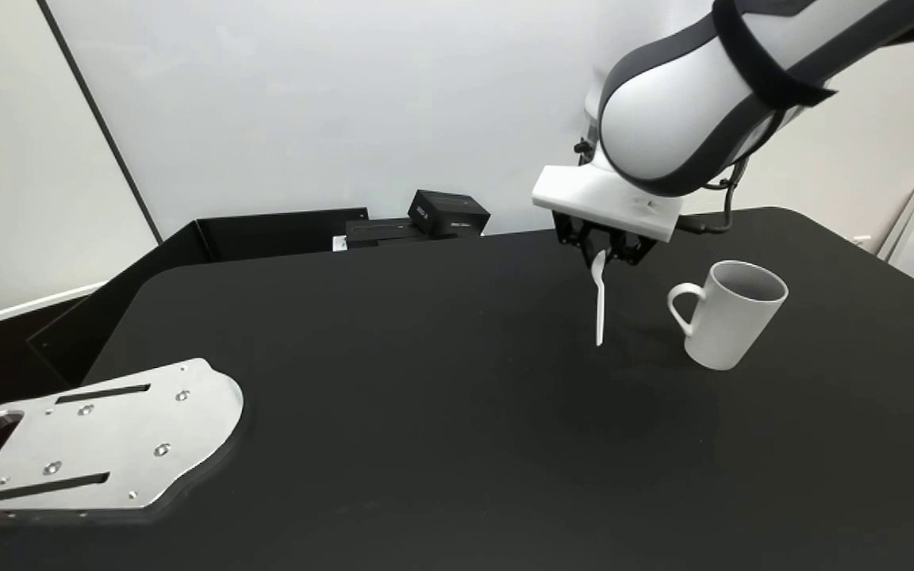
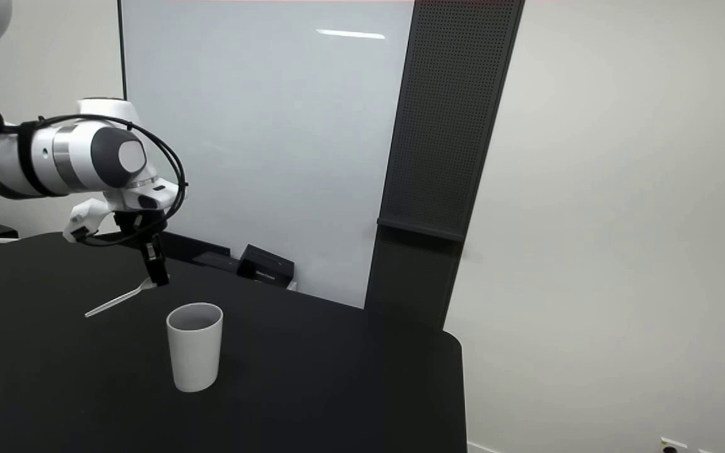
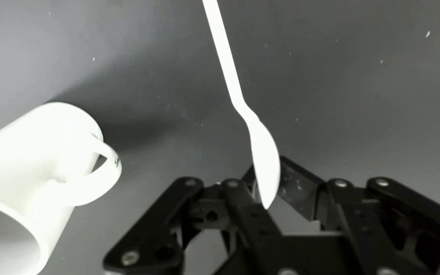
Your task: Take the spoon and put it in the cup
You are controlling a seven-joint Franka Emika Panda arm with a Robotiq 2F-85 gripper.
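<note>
In the wrist view, the fingers (image 3: 299, 188) pinched the spoon (image 3: 238, 100) by its bowl at lower centre, seemingly off the surface (image 3: 342, 103); the cup (image 3: 29, 156) stood lower left. The grasp looked done; next, the handle needed carrying over the rim and down.

Cup (image 1: 731, 321) at three o'clock from the spoon (image 1: 601, 298)
In an exterior view, the gripper (image 1: 599, 260) is at the spoon's twelve, a plate (image 1: 116, 436) between its eight and nine, a box (image 1: 457, 214) at ten, behind the table (image 1: 425, 412).
</note>
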